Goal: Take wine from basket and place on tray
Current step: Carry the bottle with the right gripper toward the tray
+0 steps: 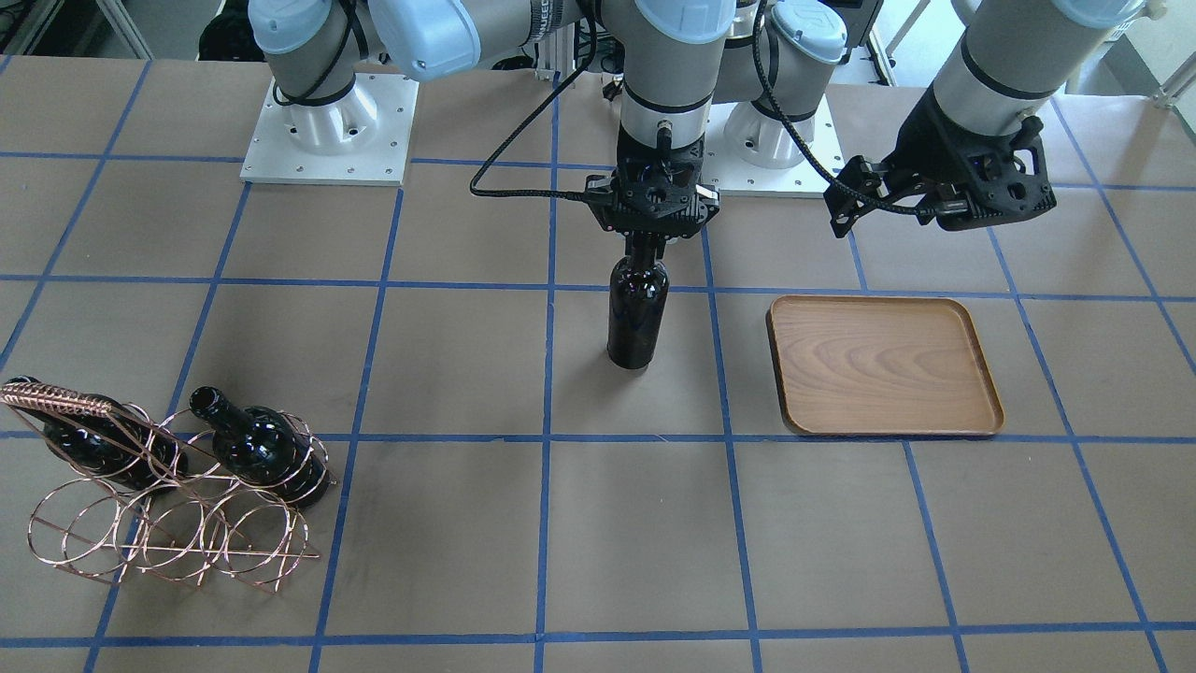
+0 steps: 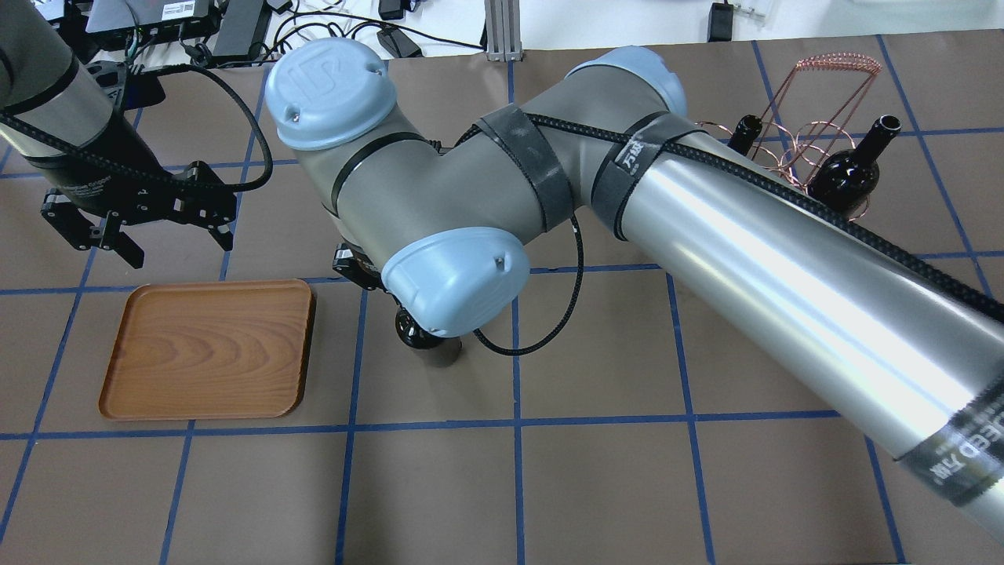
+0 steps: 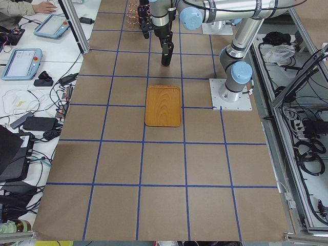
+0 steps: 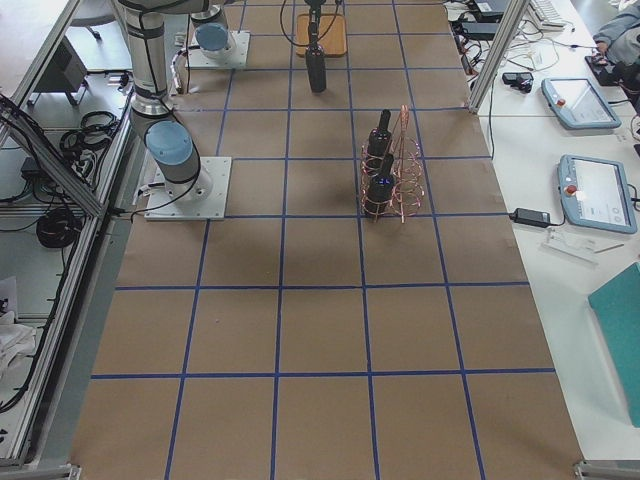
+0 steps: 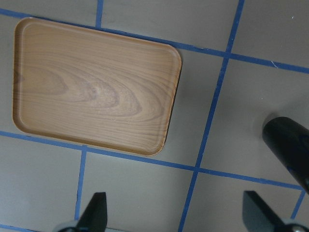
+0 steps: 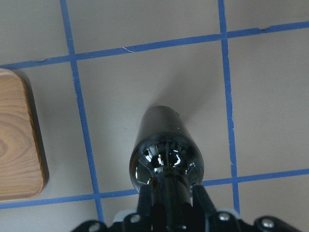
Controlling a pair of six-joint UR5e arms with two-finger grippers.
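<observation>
My right gripper (image 1: 641, 247) is clenched on the neck of the wine (image 1: 637, 318), and in the right wrist view the fingers (image 6: 203, 202) press against the neck from both sides. The bottle hangs upright under the wrist, about midway between the table's (image 1: 448, 547) robot-side edge and its operators' edge. Its base is down at the brown paper, though I cannot tell whether it is touching the surface. The tray (image 1: 883, 366) lies flat on the table just beside the bottle, toward the table's left end, with a strip of paper and one blue tape line between them. It carries nothing. My left gripper (image 5: 176, 212) hovers above the edge of the tray that faces the bottle. Its fingers (image 5: 96, 209) are spread wide and grasp nothing. The basket (image 1: 168, 509) stands well apart from the bottle, toward the table's right end and nearer the operators' edge than the robot's edge. Two more dark bottles lie tilted in its rings, one (image 1: 266, 449) on the side facing the held wine and the other (image 1: 98, 439) under the twisted handle, both necks pointing upward.
</observation>
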